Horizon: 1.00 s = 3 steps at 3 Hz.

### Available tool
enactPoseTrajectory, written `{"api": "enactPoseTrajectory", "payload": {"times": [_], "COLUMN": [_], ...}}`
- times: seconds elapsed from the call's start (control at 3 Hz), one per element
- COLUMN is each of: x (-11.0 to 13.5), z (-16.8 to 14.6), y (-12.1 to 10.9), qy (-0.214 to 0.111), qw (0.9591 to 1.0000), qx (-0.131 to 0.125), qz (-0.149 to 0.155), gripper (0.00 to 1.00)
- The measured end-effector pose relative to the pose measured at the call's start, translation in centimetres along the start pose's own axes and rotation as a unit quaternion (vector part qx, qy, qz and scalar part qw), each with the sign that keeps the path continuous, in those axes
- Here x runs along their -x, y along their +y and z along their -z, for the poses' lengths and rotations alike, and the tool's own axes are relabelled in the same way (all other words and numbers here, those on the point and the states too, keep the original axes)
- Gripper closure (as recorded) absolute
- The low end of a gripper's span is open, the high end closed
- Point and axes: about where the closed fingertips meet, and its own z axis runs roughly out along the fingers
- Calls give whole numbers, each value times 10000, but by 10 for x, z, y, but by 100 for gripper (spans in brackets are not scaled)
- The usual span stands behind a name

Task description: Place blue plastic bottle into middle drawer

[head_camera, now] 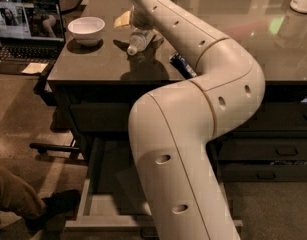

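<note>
The blue plastic bottle, clear with a white cap pointing down-left, is tilted at the middle of the dark desk top. My gripper is right above it at the end of my white arm, whose wrist hides where the two meet. The bottle rests on the desk. The middle drawer stands pulled open low under the desk, its grey inside showing left of my arm, which covers its right part.
A white bowl and an open laptop are at the desk's left. A dark blue snack bag lies right of the bottle, my gripper's yellowish finger behind it. A person's leg and shoe are beside the open drawer. Closed drawers are at right.
</note>
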Motion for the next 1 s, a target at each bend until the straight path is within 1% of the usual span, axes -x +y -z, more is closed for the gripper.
{"api": "enactPoseTrajectory", "payload": {"times": [0.33,1.0], "x": [-2,-2], "z": [-4,-7], "y": [-4,-9], "qy": [31,22], "qw": [9999,9998], "qx": [-112,-203], "qz": [-11,-40], "gripper": [19,65]}}
